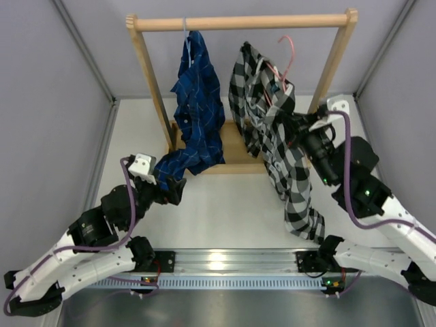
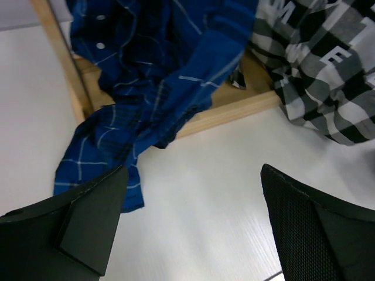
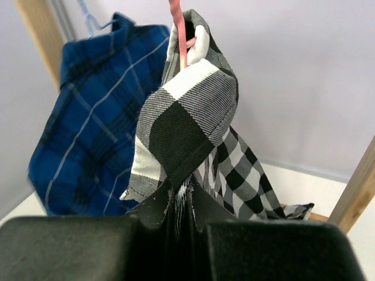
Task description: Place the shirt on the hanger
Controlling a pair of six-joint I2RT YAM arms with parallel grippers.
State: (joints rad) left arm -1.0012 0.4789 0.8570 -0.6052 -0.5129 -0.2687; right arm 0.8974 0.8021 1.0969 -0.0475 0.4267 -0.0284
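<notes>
The black-and-white checked shirt (image 1: pixel 272 136) hangs in a long bunch at the right of the wooden rack, its tail reaching down to the table. The pink hanger (image 1: pixel 289 51) pokes out of the shirt's top, its hook just below the rail. My right gripper (image 1: pixel 294 125) is shut on a fold of the shirt, and the right wrist view shows the fabric (image 3: pixel 187 117) pinched between the jaws under the pink wire (image 3: pixel 179 29). My left gripper (image 1: pixel 174 187) stands open and empty well above the table. In its wrist view the shirt's white lettering (image 2: pixel 328 55) shows at top right.
A dark blue plaid shirt (image 1: pixel 199 102) hangs from the rack's rail (image 1: pixel 238 22) on the left, its hem hanging near my left fingers (image 2: pixel 88 222). The rack's wooden base (image 2: pixel 234 111) lies between the two shirts. Grey walls close in both sides.
</notes>
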